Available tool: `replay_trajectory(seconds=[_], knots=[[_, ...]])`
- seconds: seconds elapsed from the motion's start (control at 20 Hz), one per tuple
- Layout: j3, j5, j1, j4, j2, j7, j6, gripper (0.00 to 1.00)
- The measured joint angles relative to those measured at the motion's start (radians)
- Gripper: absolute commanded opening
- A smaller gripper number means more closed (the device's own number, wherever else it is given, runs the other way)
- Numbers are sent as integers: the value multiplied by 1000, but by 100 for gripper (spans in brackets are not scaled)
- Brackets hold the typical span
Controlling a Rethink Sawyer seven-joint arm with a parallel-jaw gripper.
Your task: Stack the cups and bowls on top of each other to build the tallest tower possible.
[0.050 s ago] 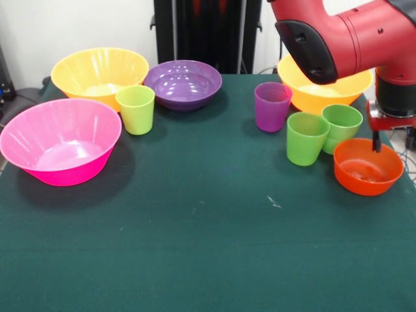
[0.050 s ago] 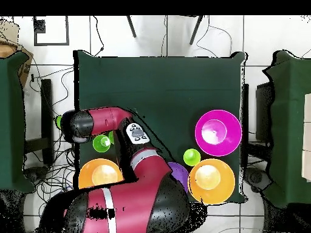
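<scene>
On the green table (image 1: 195, 247) nothing is stacked yet: every cup and bowl you can see stands alone, rim up, so the tower has not been started.

Look to the front view's right side first. The small orange bowl (image 1: 368, 167) sits near the table's edge, and the gripper (image 1: 376, 142) hangs at or just inside its far rim. Two dark fingertips show below the red wrist, spread apart. Judging by that position, picking up this bowl looks like the step in hand.

Just beside that bowl stand two green cups (image 1: 307, 138), touching or nearly so, with the translucent purple cup (image 1: 272, 106) close by and one orange-yellow bowl (image 1: 325, 88) behind them, partly hidden by the arm (image 1: 338, 36).

Across the table you have the big pink bowl (image 1: 60, 141), the second orange-yellow bowl (image 1: 100, 75), the medium purple bowl (image 1: 182, 84) and the yellow-green cup (image 1: 136, 109), which stands between the three bowls.

From overhead the arm covers much of its side of the table, so that view adds little about the gripper.

Everything is left to do: choose a base, then place each piece in turn.
</scene>
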State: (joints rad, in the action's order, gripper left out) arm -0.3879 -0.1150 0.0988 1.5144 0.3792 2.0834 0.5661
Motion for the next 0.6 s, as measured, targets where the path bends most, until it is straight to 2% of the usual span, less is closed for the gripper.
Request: replay_trajectory(seconds=[0.6], knots=[[0, 0, -4, 1, 2, 0, -63, 100]])
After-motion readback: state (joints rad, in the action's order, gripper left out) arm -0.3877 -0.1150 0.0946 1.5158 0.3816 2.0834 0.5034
